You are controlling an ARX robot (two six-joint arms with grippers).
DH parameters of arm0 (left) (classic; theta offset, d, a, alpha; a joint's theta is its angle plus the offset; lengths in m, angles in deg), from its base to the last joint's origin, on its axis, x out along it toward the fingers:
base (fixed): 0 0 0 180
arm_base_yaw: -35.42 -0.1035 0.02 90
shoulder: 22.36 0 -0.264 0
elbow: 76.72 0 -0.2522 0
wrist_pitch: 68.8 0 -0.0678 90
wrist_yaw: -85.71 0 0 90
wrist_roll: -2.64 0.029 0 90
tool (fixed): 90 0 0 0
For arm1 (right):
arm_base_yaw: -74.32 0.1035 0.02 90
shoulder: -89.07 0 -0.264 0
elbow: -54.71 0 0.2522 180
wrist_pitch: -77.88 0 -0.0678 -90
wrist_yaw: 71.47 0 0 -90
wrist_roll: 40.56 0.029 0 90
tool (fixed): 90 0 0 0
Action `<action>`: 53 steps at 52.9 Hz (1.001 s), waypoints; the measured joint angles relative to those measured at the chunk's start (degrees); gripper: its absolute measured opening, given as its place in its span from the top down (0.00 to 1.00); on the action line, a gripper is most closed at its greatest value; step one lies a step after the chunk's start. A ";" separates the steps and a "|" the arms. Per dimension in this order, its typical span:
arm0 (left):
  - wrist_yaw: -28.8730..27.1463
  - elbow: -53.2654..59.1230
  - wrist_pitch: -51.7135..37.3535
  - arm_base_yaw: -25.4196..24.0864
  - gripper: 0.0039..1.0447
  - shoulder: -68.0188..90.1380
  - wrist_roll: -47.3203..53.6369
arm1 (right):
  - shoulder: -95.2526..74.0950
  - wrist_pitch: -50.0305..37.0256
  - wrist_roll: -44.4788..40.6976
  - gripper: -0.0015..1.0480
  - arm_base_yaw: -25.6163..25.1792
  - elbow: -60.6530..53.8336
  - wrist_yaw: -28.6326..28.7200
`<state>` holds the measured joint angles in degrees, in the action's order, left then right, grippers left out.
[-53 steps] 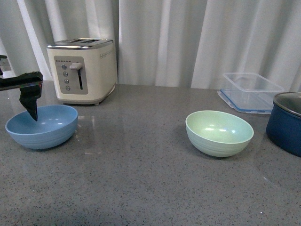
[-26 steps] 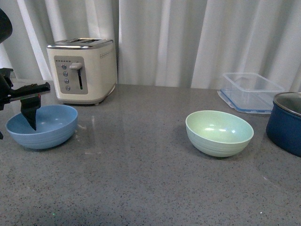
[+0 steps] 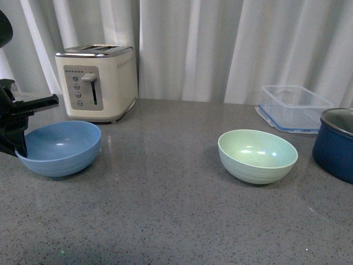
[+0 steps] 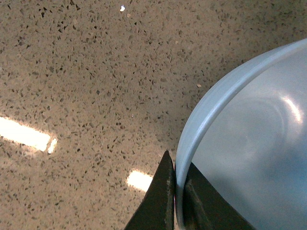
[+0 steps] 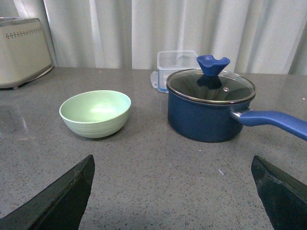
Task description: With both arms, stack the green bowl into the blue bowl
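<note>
The blue bowl point(image 3: 59, 148) sits on the grey counter at the left, tilted a little with its left rim lower. My left gripper point(image 3: 21, 148) is shut on that left rim. In the left wrist view its two black fingers point(image 4: 163, 201) pinch the bowl's rim point(image 4: 201, 120), one outside and one inside. The green bowl point(image 3: 257, 155) stands upright at the centre right, apart from both grippers; it also shows in the right wrist view point(image 5: 95, 113). My right gripper point(image 5: 175, 191) is open and empty, low over the counter, short of the green bowl. It is out of the front view.
A cream toaster point(image 3: 98, 81) stands behind the blue bowl. A clear plastic container point(image 3: 295, 106) is at the back right. A dark navy pot point(image 5: 211, 109) with a glass lid and a blue handle stands right of the green bowl. White curtains hang behind the counter.
My left gripper has dropped from over the blue bowl's inside to its left rim and closed on it. The bowl has shifted slightly right and tilted. The green bowl has not moved.
</note>
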<state>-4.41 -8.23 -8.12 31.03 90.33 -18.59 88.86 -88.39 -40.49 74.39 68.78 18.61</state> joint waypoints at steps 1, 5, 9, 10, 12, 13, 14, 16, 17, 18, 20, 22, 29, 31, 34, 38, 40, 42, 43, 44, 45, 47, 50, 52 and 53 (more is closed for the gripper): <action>0.07 0.04 0.13 0.13 0.97 -0.50 0.04 | 0.00 0.00 0.00 0.10 0.00 0.00 0.00; 0.76 0.33 0.42 0.57 0.97 -2.32 0.17 | 0.00 0.00 0.00 0.10 0.00 0.00 0.00; 1.01 0.46 1.29 1.57 0.97 -5.33 0.17 | 0.00 0.00 0.00 0.10 0.00 0.00 0.00; 1.05 0.46 1.64 1.90 0.97 -6.27 0.11 | 0.00 0.00 0.00 0.10 0.00 0.00 0.00; 0.85 0.46 1.92 3.08 0.97 -8.57 -0.07 | 0.00 0.00 0.00 0.10 0.00 0.00 0.00; 1.09 0.39 1.97 3.63 0.97 -9.35 -0.17 | 0.00 0.00 0.00 0.10 0.00 0.00 0.00; 1.18 0.20 2.16 4.22 0.97 -10.08 -0.28 | 0.00 0.00 0.00 0.10 0.00 0.00 0.00; 1.27 -0.42 2.34 6.03 0.97 -11.28 -0.46 | 0.00 0.00 0.00 0.10 0.00 0.00 0.00; 1.49 -0.83 2.40 6.78 0.97 -11.50 -0.68 | 0.00 0.00 0.00 0.10 0.00 0.00 0.00; 1.64 -1.20 2.40 7.56 0.97 -11.58 -0.83 | 0.00 0.00 0.00 0.10 0.00 0.00 0.00; 1.14 -2.03 2.40 9.14 0.97 -11.54 -1.01 | 0.00 0.00 0.00 0.10 0.00 0.00 0.00; 1.01 -2.60 2.40 10.25 0.97 -11.17 -1.31 | 0.00 0.00 0.00 0.10 0.00 0.00 0.00; -0.09 -4.55 2.38 14.05 0.97 -7.87 -2.69 | 0.00 0.00 0.00 0.10 0.00 0.00 0.00; -0.81 -5.20 2.38 15.15 0.97 -6.29 -3.06 | 0.00 0.00 0.00 0.10 0.00 0.00 0.00; -1.40 -6.14 2.38 16.15 0.97 -4.11 -3.45 | 0.00 0.00 0.00 0.10 0.00 0.00 0.00; -1.75 -7.41 2.58 17.00 0.97 -1.62 -3.58 | 0.00 0.00 0.00 0.10 0.00 0.00 0.00; -2.78 -7.80 2.51 17.29 0.97 -0.74 -3.58 | 0.00 0.00 0.00 0.10 0.00 0.00 0.00; -2.75 -8.09 2.51 17.40 0.97 -0.09 -3.61 | 0.00 0.00 0.00 0.10 0.00 0.00 0.00; -2.82 -8.22 2.51 17.44 0.97 0.13 -3.63 | 0.00 0.00 0.00 0.10 0.00 0.00 0.00; -3.02 -8.44 2.47 17.51 0.97 0.48 -3.61 | 0.00 0.00 0.00 0.10 0.00 0.00 0.00; -3.10 -8.52 2.45 17.53 0.97 0.70 -3.61 | 0.00 0.00 0.00 0.10 0.00 0.00 0.00; -3.08 -8.81 2.45 17.59 0.97 1.29 -3.82 | 0.00 0.00 0.00 0.10 0.00 0.00 0.00; -3.26 -9.22 2.45 17.70 0.97 2.29 -3.89 | 0.00 0.00 0.00 0.10 0.00 0.00 0.00; -3.21 -9.46 2.40 17.81 0.97 3.13 -3.93 | 0.00 0.00 0.00 0.10 0.00 0.00 0.00; -3.50 -9.55 2.32 17.86 0.97 3.56 -3.89 | 0.00 0.00 0.00 0.10 0.00 0.00 0.00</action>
<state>-7.90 -17.79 -5.81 48.89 93.89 -22.48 88.86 -88.39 -40.49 74.39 68.78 18.61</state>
